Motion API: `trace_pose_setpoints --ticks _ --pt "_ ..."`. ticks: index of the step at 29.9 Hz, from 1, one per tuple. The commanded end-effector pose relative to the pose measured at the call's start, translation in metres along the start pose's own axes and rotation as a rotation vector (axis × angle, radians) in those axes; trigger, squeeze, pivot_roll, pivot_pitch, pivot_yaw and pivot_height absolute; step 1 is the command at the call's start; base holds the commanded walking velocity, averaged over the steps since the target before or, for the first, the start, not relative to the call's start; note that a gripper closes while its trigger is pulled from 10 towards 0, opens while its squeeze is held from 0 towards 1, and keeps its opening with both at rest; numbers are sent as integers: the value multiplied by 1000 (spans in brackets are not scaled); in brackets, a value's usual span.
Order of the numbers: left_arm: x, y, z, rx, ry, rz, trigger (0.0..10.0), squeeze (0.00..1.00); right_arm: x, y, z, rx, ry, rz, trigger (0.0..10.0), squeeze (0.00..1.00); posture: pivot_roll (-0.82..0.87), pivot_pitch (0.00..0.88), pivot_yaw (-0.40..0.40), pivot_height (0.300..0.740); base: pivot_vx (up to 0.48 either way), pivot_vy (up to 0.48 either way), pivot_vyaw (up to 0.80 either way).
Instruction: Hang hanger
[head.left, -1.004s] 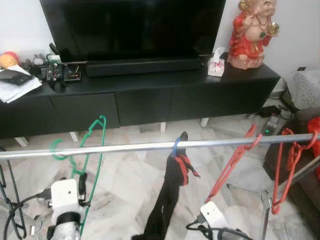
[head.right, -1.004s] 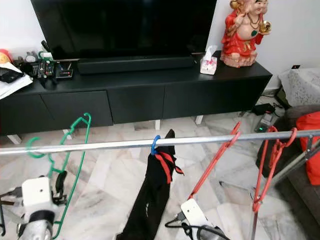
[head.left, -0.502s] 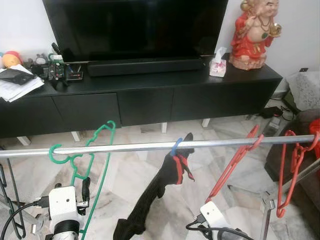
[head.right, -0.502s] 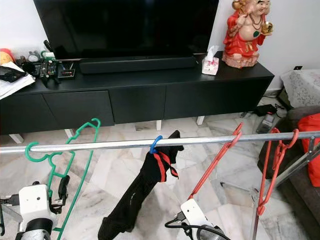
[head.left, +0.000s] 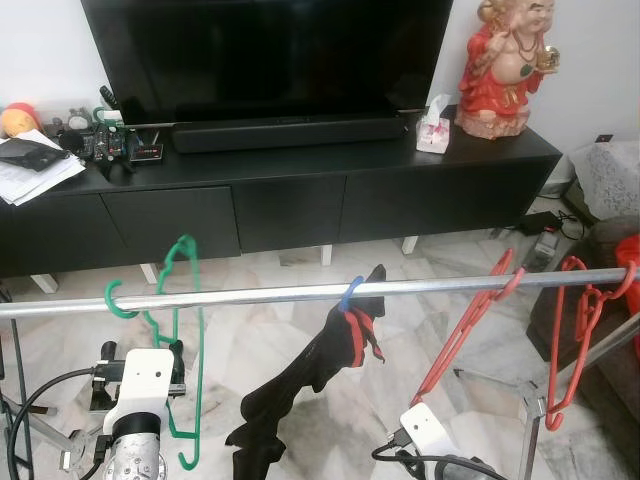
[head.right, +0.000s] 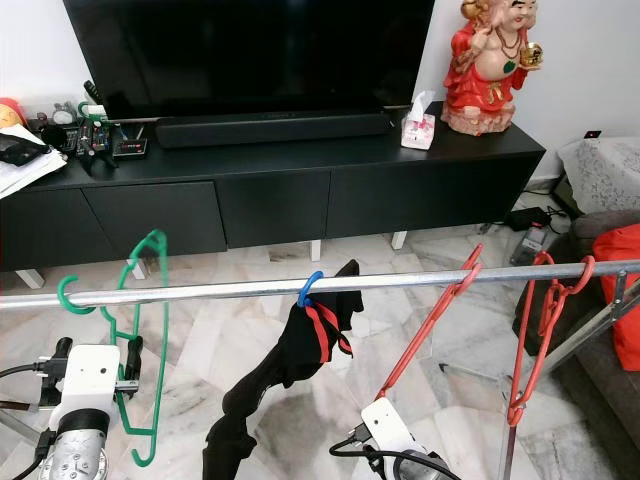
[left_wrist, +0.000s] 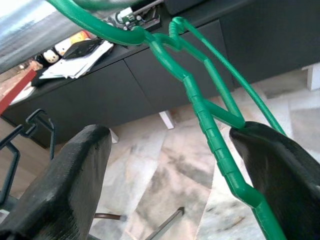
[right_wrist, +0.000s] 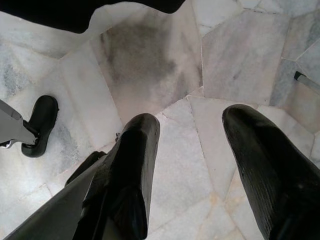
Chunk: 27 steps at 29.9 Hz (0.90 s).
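A green plastic hanger (head.left: 185, 350) hangs by its hook (head.left: 116, 301) on the silver rail (head.left: 250, 296), toward the rail's left end. Its body drops nearly straight down. My left gripper (head.left: 141, 348) is just below the rail, level with the hanger's neck. In the left wrist view the left gripper (left_wrist: 167, 135) is open, and the green hanger (left_wrist: 210, 125) runs between the fingers, close against one fingertip (left_wrist: 270, 150). My right gripper (right_wrist: 190, 117) is open and holds nothing, low over the marble floor (right_wrist: 165, 65).
A black garment (head.left: 300, 385) on a blue hook (head.left: 350, 292) hangs mid-rail. Two red hangers (head.left: 465, 330) (head.left: 572, 340) hang to the right. Behind stand a black TV console (head.left: 300, 195), a red statue (head.left: 505, 65) and a tissue box (head.left: 432, 125). A rack leg (head.left: 530, 440) stands at right.
The green hanger has turned from a slant to hang straight down from the rail, and it runs between my open left fingers. The black garment has swung left.
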<state>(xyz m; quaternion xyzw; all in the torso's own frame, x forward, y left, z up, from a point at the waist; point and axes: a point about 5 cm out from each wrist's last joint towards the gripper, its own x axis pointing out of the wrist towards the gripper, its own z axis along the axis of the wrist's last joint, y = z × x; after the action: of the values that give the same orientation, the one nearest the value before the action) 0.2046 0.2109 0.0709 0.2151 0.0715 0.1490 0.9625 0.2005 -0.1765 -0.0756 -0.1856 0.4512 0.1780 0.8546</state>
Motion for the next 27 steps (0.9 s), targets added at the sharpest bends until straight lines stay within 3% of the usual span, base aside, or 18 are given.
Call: trace_pose_setpoints --ticks 1,2,3,27 --pt "1 -1 -4 34 21 1 10000 1000 0 -1 0 -3 -1 -4 10000 0 -81 0 -28 740 0 0 0" --pt "1 -2 -6 35 37 3 10000 988 0 -1 0 -2 0 -4 10000 0 -81 0 -28 740 0 0 0" --pt "1 -3 -8 39 49 -6 10000 0 0 -1 0 -3 0 -4 10000 0 -81 0 -28 740 0 0 0" --pt "-4 -10 -16 61 71 -29 10000 0 0 -2 2 -10 -2 -6 10000 0 -74 0 -38 740 0 0 0"
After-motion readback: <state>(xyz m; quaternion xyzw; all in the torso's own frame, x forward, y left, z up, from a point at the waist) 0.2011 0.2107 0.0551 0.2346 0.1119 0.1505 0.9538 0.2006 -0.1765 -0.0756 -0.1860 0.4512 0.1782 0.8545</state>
